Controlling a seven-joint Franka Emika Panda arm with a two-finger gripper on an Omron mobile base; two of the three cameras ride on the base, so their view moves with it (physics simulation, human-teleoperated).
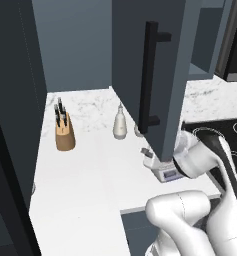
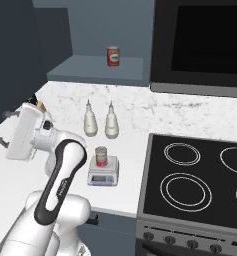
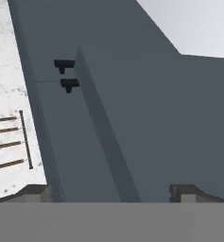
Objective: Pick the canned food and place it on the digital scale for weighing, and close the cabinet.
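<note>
Fingertips of the gripper (image 3: 111,191) stand spread wide and empty at the near edge of the hand view, aimed at the slate-blue door of the cabinet (image 1: 155,75). That door hangs open just beyond the hand, its black bar handle (image 1: 149,77) running vertically. Right base view shows what the door hides on the left: one canned food (image 2: 101,156) upright on the digital scale (image 2: 103,173), a second can (image 2: 113,55) on the far shelf.
</note>
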